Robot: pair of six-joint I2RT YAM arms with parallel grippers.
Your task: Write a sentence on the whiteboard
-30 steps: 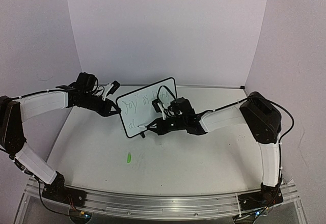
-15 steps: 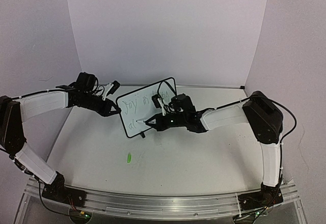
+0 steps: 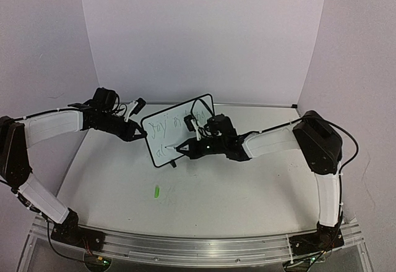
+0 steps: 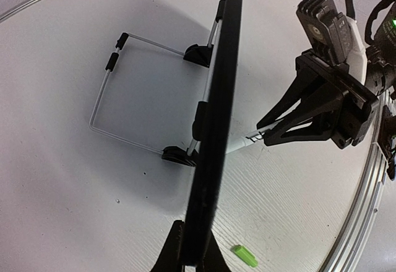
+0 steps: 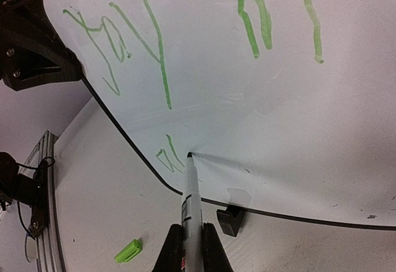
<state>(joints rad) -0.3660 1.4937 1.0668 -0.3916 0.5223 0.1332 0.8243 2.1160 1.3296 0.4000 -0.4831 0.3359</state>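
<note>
The whiteboard (image 3: pixel 179 130) stands tilted mid-table; its black frame (image 4: pixel 218 111) runs edge-on through the left wrist view. My left gripper (image 3: pixel 138 133) (image 4: pixel 193 255) is shut on the board's left edge. Green strokes of the sentence (image 5: pixel 154 49) (image 3: pixel 166 125) cross the white face (image 5: pixel 278 117), with a short start of a second line (image 5: pixel 168 156) at the lower left. My right gripper (image 3: pixel 197 149) (image 5: pixel 190 247) is shut on a white marker (image 5: pixel 190 198), whose tip touches the board just right of those lower strokes.
A green marker cap (image 3: pixel 156 191) (image 4: pixel 245 255) (image 5: pixel 128 250) lies on the table in front of the board. A wire stand (image 4: pixel 105 93) extends behind the board, and a black foot (image 5: pixel 230 221) sits under its lower edge. White walls enclose the back and sides.
The right gripper has shifted the marker a little left along the board's lower line, then held still. The left arm and the board have not moved.
</note>
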